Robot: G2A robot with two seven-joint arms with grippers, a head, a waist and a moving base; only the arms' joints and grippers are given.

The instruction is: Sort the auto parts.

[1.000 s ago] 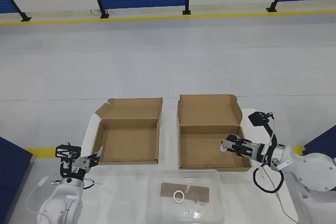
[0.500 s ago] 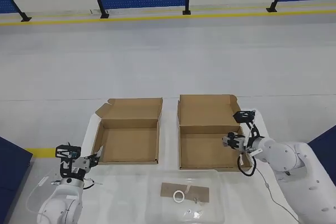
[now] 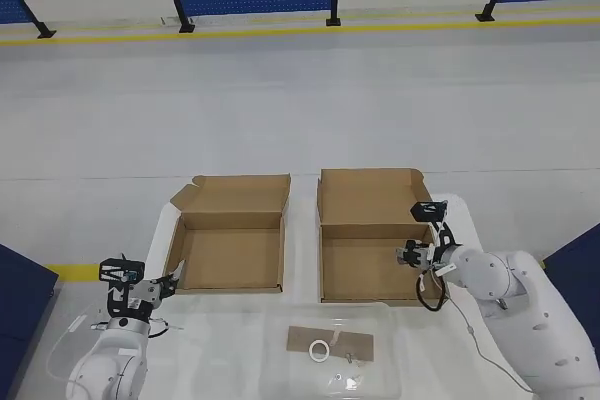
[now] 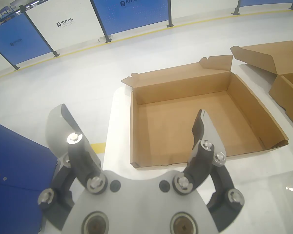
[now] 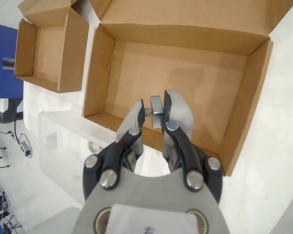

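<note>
Cardboard boxes stand side by side on the white table, both with their lids folded back: we call them the left box and the right box. Our right gripper hangs over the inside of the right box, its fingers pinched tight on a small grey metal part, a block with a short stud, held above the box floor. Our left gripper sits by the left box's near outer corner, fingers spread wide and holding nothing. Closer to us a clear plastic bin holds a white ring and a brown card.
</note>
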